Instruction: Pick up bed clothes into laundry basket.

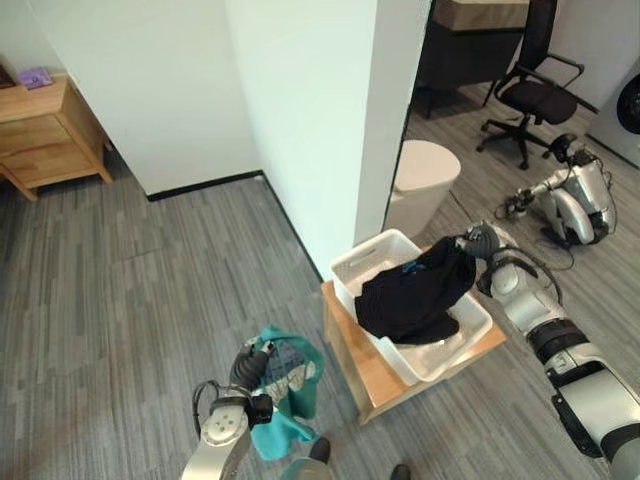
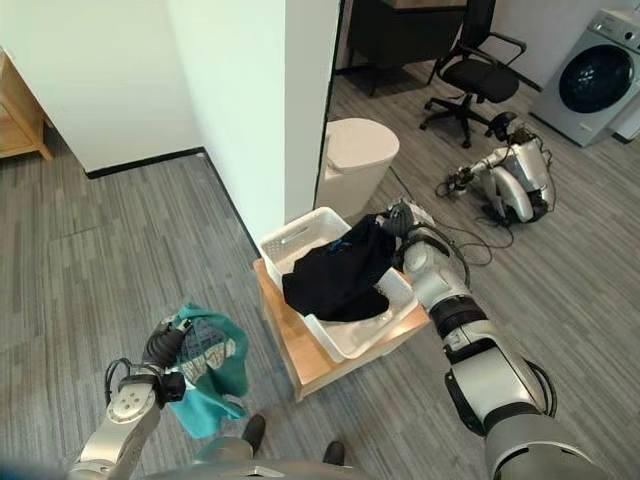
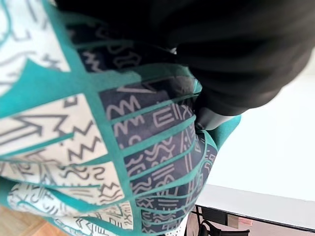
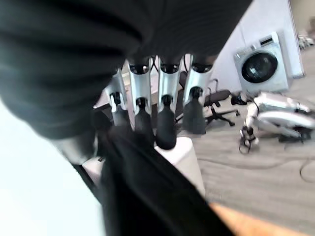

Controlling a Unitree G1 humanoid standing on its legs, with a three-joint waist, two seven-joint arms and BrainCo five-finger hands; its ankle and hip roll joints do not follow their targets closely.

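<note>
Left eye view, basket: the white slatted plastic laundry basket [image 1: 375,258] stands on a low light wooden table [image 1: 352,345] beside the white wall corner; a black crumpled garment [image 1: 415,290] hangs into it from the right hand
Left eye view, right hand: the right hand [image 1: 483,241] is at the upper right edge of the black garment, holding it; the basket lies to the left of this hand
Right eye view, left hand: the left hand [image 2: 164,345] holds a teal patterned cloth [image 2: 212,368] low over the grey striped floor [image 2: 120,250], left of the table; the basket lies up and to the right of this hand, well apart
Left wrist view, fingers: the teal patterned cloth hangs from under the dark cover; I judge the fingers are closed on it, though they are mostly hidden
Right wrist view, fingers: the fingers [image 4: 166,120] are nearly straight and hold the black garment pinched against the thumb
Judgement: the black garment is still held up by the right hand, so the next move is to let it go into the basket, and then for the left arm, carrying the teal cloth rightwards and up over the basket rim
</note>
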